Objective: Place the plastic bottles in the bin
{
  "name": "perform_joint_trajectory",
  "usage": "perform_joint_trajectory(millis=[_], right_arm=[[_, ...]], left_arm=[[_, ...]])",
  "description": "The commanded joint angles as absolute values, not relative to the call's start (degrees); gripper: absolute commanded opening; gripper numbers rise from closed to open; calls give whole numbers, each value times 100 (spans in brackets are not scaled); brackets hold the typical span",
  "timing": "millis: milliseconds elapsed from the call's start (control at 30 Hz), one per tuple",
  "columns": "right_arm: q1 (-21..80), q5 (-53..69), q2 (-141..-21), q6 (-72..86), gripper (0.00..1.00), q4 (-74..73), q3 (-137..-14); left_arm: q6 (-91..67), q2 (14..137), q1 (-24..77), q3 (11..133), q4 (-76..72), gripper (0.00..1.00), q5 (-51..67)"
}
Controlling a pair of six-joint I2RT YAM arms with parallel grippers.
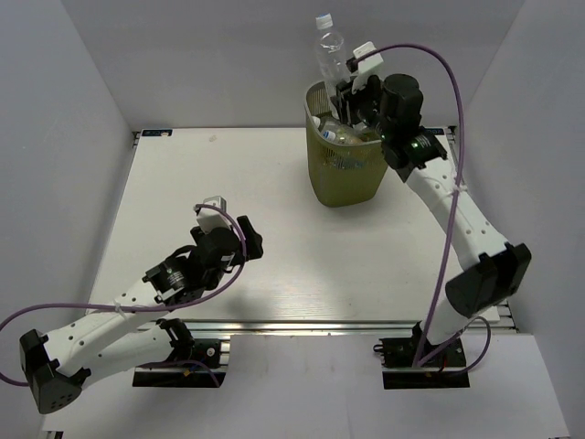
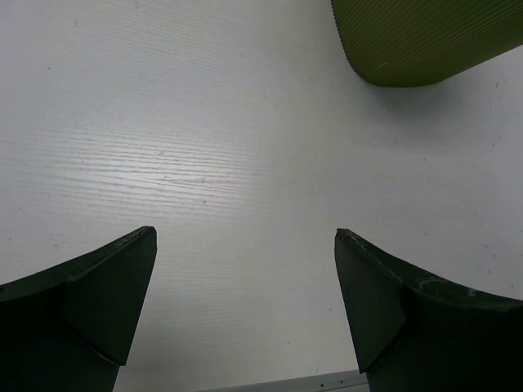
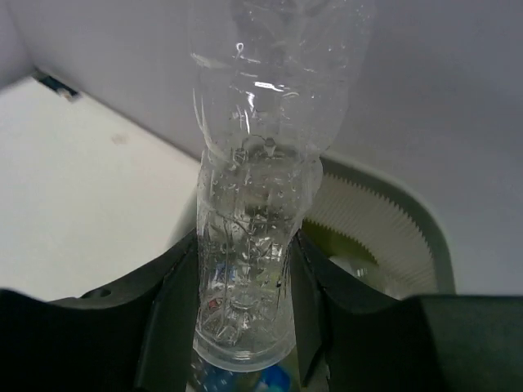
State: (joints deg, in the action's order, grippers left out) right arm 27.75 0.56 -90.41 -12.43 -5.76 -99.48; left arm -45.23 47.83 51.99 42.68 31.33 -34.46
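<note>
The white tabletop (image 1: 274,229) is lying bare in front of the bin (image 1: 345,174), which is standing toward its far side. I am working over that olive mesh bin with my right hand (image 3: 245,282). It is hovering just above the bin's far rim and is clamped around the lower body of a clear bottle (image 1: 329,46). The bottle is standing nearly upright, cap end up, rising well above the rim. My left hand (image 2: 245,237) is waiting low over the tabletop, well in front and to the left of the bin. Its jaws are spread wide with nothing between them.

Inside the bin, other bottles (image 1: 343,135) are already piling up close to the rim. One with a blue label is showing right beneath the bottle I am holding.

That pile is what I am worrying about. If I let go this high, I judge the tall bottle may land on the heap, tip, and roll out over the rim. The thin plastic may also be buckling in my grip and could slip sideways. Lowering carelessly could knock my wrist into the rim and shove the light bin.
</note>
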Motion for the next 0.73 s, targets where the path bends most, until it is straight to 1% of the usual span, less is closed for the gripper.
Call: perform_joint_trajectory(millis=[0, 67, 100, 233, 400, 467, 533, 567, 633, 667, 700], right_arm=[[2550, -246, -9342, -1169, 37, -1291, -10361], [2488, -54, -9378, -1143, 74, -1580, -10389], [2461, 139, -9369, -1195, 90, -1599, -10336], [2435, 396, -9177, -1275, 90, -1688, -10362], [2636, 36, -9062, -1221, 90, -2266, -10959], [2768, -341, -8922, -1265, 90, -2643, -11127], [2812, -273, -8571, -1327, 90, -2716, -10865], [2830, -142, -8047, -1345, 90, -2542, -10472], [2874, 156, -7675, -1467, 90, -2426, -9749], [2909, 141, -7273, -1476, 90, -2382, -9225], [2927, 184, -7190, -1424, 90, -2451, -9107]], left_arm=[[-4403, 4755, 5229, 4236, 2997, 99, -3401], [-4351, 4685, 5229, 4236, 2997, 99, -3401], [-4351, 4685, 5229, 4236, 2997, 99, -3401], [-4071, 4745, 5229, 4341, 2787, 99, -3296], [-3789, 4975, 5229, 4588, 2655, 99, -3103], [-3709, 5027, 5229, 4649, 2585, 99, -3033], [-3648, 5027, 5229, 4649, 2522, 99, -3032], [-3595, 5027, 5229, 4649, 2453, 99, -2971], [-3595, 5027, 5229, 4649, 2452, 99, -2971], [-3595, 5027, 5229, 4649, 2452, 99, -2918], [-3595, 5027, 5229, 4649, 2452, 99, -2918]])
